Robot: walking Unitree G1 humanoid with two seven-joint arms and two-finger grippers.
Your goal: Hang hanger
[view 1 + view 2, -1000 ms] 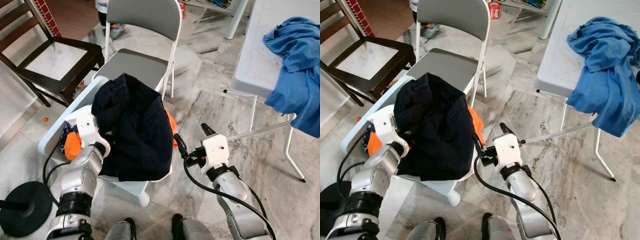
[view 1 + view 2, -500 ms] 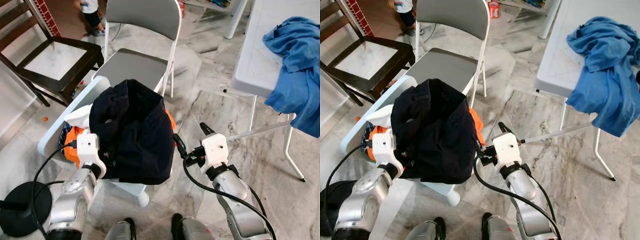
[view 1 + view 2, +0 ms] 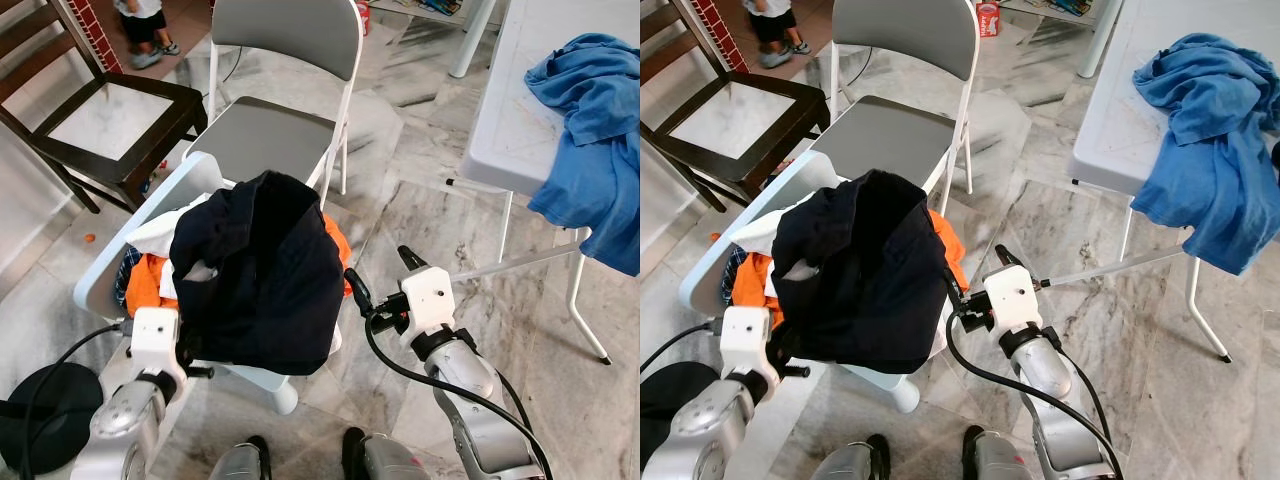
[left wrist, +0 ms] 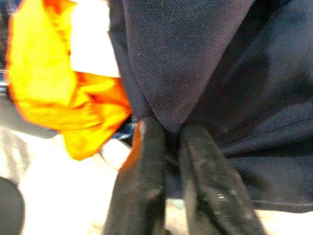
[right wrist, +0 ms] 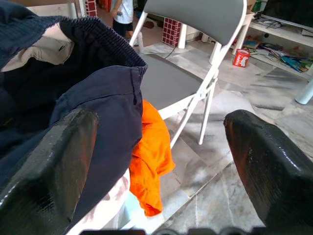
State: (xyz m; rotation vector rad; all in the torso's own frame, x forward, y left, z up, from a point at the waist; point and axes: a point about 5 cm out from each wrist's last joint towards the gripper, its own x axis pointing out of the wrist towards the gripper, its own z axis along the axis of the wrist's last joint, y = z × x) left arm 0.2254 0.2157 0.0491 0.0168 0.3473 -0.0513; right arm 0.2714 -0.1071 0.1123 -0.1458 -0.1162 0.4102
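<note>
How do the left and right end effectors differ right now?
The left end effector has its fingers pinched shut on a fold of the dark navy garment; the right end effector is spread wide open with nothing between its fingers. The left grips the garment's lower edge at the basket's left side; the right waits beside its right side. Both have black fingers.

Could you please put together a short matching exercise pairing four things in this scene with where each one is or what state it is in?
Things:
1. dark navy garment
2. blue cloth
3. right gripper
4. orange garment

States:
A. draped over the edge of the white table
B. open, beside the pile
C. pinched between the left gripper fingers
D. tucked under the dark fabric in the white basket

Pairs: 1-C, 2-A, 3-B, 4-D
</note>
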